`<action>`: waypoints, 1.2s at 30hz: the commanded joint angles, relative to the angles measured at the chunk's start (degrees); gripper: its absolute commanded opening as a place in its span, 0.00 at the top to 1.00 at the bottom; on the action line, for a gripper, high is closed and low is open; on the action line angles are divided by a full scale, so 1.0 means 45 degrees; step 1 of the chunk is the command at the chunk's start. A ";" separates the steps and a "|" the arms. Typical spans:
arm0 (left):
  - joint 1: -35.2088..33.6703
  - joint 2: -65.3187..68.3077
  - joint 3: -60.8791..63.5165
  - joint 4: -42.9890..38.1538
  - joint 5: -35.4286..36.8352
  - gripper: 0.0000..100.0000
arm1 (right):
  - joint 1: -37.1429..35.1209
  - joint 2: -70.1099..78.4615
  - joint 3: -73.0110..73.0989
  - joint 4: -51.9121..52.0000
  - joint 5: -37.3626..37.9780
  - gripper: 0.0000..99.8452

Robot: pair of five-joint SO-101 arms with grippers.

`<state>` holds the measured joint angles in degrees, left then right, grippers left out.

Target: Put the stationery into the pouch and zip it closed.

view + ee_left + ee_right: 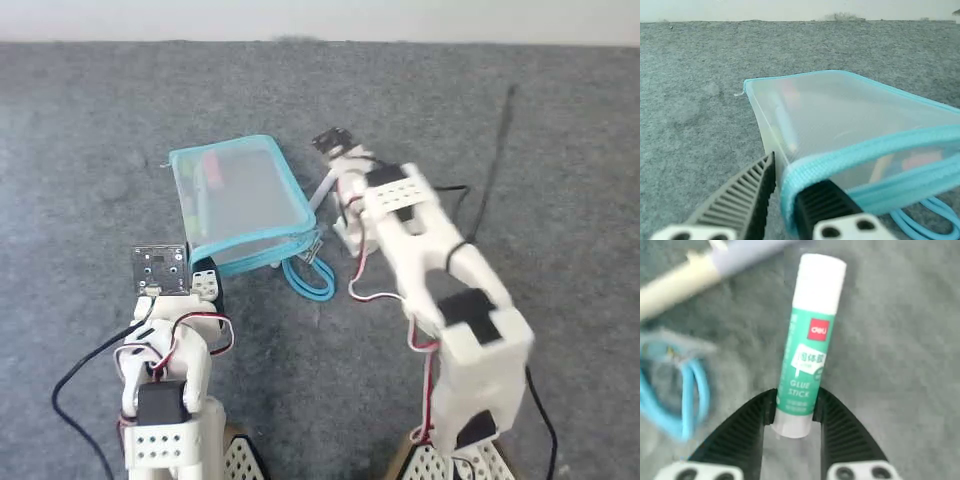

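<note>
Pouch part-filled, apparently not yet zipped; glue stick gripped.
Left gripper [787,172] jaws pinch the near rim of the pouch [850,115], which lies on the bench [100,110] with coloured items [212,175] inside. Beyond it, right gripper [796,392] jaws clamp the glue stick [810,340], with a pen [685,270] beside. Both items and the zipping are outstanding.

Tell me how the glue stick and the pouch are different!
The glue stick is a small green and white tube; the pouch is a big see-through bag with blue edges. The glue stick is outside, pinched by the right gripper; the pouch lies on the table with the left gripper on its zip edge. Both are held by a gripper.
</note>
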<state>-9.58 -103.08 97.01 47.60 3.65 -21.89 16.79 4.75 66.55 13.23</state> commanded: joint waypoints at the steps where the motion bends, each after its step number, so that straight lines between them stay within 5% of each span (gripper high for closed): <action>1: 0.0039 -0.0215 -0.0127 0.0078 -0.0059 0.99 | 0.0576 -0.3214 -0.0781 0.1885 0.0098 0.99; 13: 0.0039 -0.0215 -0.0127 0.0078 -0.0059 0.99 | -0.2764 -0.9758 -0.0664 0.6418 0.0234 0.99; 22: 0.0039 -0.0215 -0.0127 0.0078 -0.0059 0.99 | -0.4952 -1.0247 0.2149 0.4620 0.0821 0.99; 36: 0.0039 -0.0215 -0.0127 0.0078 -0.0059 0.99 | -0.5187 -1.0188 0.4708 0.2569 0.0723 0.99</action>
<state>-9.58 -103.08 97.01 47.60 3.65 -44.92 -26.73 26.11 80.18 16.22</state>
